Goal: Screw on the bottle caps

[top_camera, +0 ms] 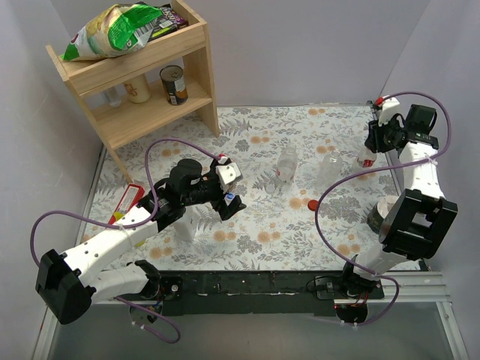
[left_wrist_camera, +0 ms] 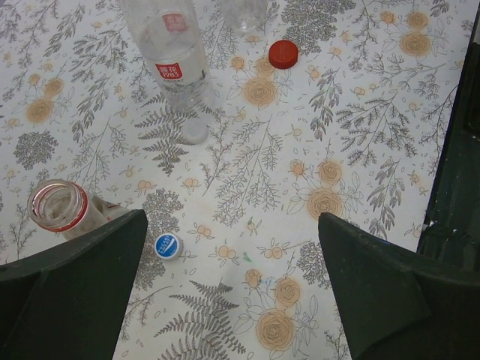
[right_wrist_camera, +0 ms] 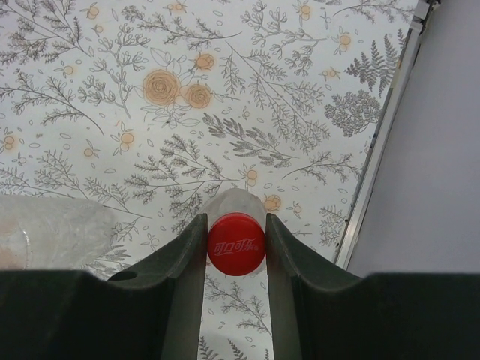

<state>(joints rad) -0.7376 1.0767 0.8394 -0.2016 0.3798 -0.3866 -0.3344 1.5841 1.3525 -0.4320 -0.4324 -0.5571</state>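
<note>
**Right wrist view: cap's pinched, now it's all about a straight twist**

The right gripper has its jaws closed snug on a red cap, which sits on top of a clear bottle near the far right edge of the table. I'd say we're mid-screw here. To do it well, keep the wrist axis lined up over the neck and press down lightly while turning. Nothing is bracing the bottle, so too much torque could just spin or tip it.

The left gripper hangs wide open holding nothing. Below it a blue cap lies flat, just beside an open bottle. Farther off there's a loose red cap near a labelled bottle, so plenty is left to do.

The surface is a floral cloth, smooth-looking, so bottles probably slide easily. A plain wall sits close on the right, which leaves little elbow room. In the back left corner a wooden shelf holds a snack bag and a can, well out of the way
</note>
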